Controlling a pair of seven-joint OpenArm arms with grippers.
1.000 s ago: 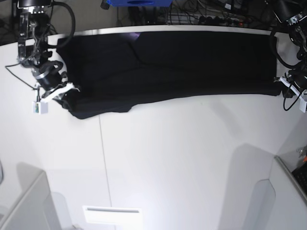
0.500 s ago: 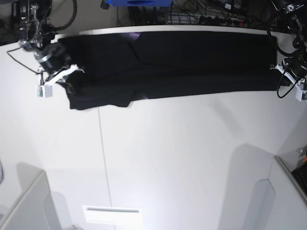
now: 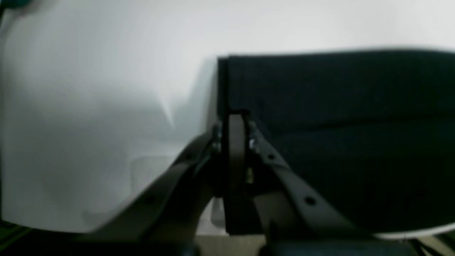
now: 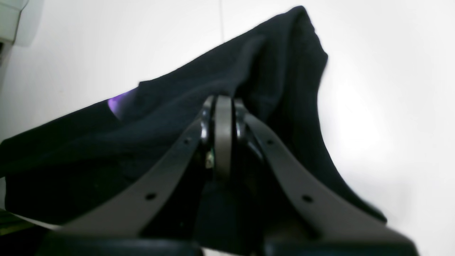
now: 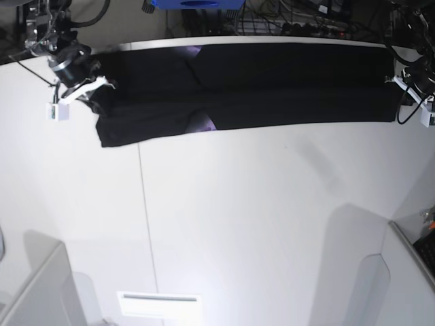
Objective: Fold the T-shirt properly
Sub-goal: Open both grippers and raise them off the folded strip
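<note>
The black T-shirt (image 5: pixel 272 85) lies as a long folded band along the far edge of the white table (image 5: pixel 258 217), stretched between both arms. A purple patch (image 5: pixel 204 123) shows at its near edge, and the same purple patch (image 4: pixel 119 105) appears in the right wrist view. My right gripper (image 5: pixel 95 88), at the base view's left, is shut on the T-shirt (image 4: pixel 256 67), whose cloth bunches at the fingertips. My left gripper (image 5: pixel 401 88), at the base view's right, is shut on the T-shirt's (image 3: pixel 337 124) other end at its corner.
Cables and a blue object (image 5: pixel 197 4) lie behind the table's far edge. A seam (image 5: pixel 144 217) runs down the tabletop left of centre. Grey panels (image 5: pixel 41 292) stand at the near left and near right (image 5: pixel 408 278) corners.
Both grippers have drawn the T-shirt away toward the far edge. The band is now narrower and straighter, and a purple patch has come into sight at its near edge.
</note>
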